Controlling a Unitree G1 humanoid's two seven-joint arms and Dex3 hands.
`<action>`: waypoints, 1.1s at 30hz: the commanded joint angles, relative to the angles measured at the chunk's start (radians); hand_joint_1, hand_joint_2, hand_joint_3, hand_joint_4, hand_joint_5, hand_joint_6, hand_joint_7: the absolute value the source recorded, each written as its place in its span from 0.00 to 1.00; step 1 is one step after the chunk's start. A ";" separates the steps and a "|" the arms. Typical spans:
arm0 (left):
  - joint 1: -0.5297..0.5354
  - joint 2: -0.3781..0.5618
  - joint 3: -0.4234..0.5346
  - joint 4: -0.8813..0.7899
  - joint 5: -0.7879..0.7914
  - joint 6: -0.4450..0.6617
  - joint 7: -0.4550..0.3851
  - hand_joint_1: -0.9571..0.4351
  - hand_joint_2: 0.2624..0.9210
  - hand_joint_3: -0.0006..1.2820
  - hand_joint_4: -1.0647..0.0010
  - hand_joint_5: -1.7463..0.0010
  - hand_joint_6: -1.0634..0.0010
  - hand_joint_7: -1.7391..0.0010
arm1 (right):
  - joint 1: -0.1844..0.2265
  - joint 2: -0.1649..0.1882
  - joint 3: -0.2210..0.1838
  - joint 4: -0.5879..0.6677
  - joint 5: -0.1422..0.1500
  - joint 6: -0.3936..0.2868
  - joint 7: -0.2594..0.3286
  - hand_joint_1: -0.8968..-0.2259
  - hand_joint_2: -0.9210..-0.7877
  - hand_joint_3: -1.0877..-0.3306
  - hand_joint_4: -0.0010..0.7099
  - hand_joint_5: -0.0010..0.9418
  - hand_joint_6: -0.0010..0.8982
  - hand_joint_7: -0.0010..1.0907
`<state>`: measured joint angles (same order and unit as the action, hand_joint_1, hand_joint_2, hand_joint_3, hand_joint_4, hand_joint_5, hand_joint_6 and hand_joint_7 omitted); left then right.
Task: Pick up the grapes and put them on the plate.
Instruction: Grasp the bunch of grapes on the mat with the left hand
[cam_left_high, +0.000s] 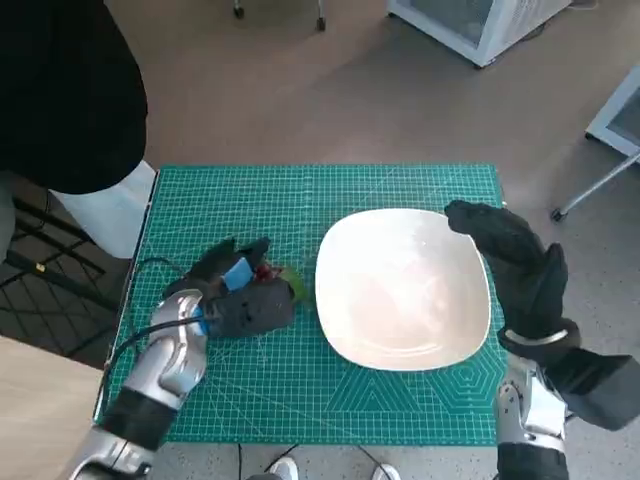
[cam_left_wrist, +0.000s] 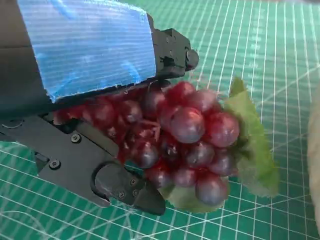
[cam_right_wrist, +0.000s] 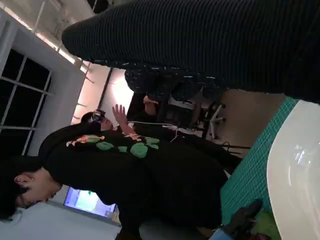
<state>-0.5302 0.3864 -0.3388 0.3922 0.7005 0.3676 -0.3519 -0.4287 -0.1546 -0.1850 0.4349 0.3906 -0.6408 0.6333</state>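
red grapes (cam_left_wrist: 187, 137) with a green leaf (cam_left_wrist: 252, 145), lying on the green cutting mat (cam_left_high: 300, 400), just left of the white plate (cam_left_high: 400, 290) and not on it. long axis of the bunch running out from under the left hand toward the plate: rounded berry end tucked beneath the blue-taped back, stalk end and leaf jutting out on the plate side. in the head view only a sliver of red and green (cam_left_high: 283, 280) peeking past the knuckles, close to the plate's left rim, apparently not touching it.

left hand (cam_left_high: 240, 295) wrapped over the bunch, black fingers (cam_left_wrist: 115, 182) curled under and along the berries, taped back on top; grasping the grapes, still low against the mat, cannot tell whether lifted clear. pale forearm (cam_left_high: 165, 370) rising from the lower left.

plate squarish with rounded corners, sitting right of centre on the mat.

right hand (cam_left_high: 515, 265) in the black knitted glove, hanging over the plate's right edge, fingers stretched out loosely and clasping nothing. glove seen as a dark band (cam_right_wrist: 210, 45) in the right wrist view, with the plate's rim (cam_right_wrist: 295, 175) beyond.

person in a black top (cam_right_wrist: 140, 180) beside the table, seen too at the head view's upper left (cam_left_high: 60, 90). tan floor (cam_left_high: 350, 90) around the table.
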 joint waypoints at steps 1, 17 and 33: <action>-0.016 -0.004 -0.016 0.047 -0.021 -0.014 -0.005 0.43 0.71 0.00 0.99 1.00 0.82 1.00 | 0.023 -0.009 -0.002 0.004 0.005 0.017 0.007 0.59 0.00 0.59 0.51 0.00 0.30 0.00; -0.037 -0.010 -0.020 0.123 -0.066 -0.035 0.008 0.50 0.71 0.00 0.87 0.99 0.71 0.98 | 0.023 -0.008 -0.002 -0.001 0.001 0.021 0.004 0.56 0.00 0.60 0.51 0.00 0.30 0.00; -0.035 -0.002 -0.062 0.119 -0.052 -0.026 0.023 0.66 0.86 0.02 0.65 0.28 0.37 0.86 | 0.016 -0.008 -0.002 -0.006 -0.003 0.031 -0.002 0.57 0.00 0.59 0.50 0.00 0.30 0.00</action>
<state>-0.5850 0.3864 -0.3673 0.4940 0.6359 0.3440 -0.3150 -0.4241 -0.1559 -0.1898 0.4286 0.3901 -0.6258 0.6331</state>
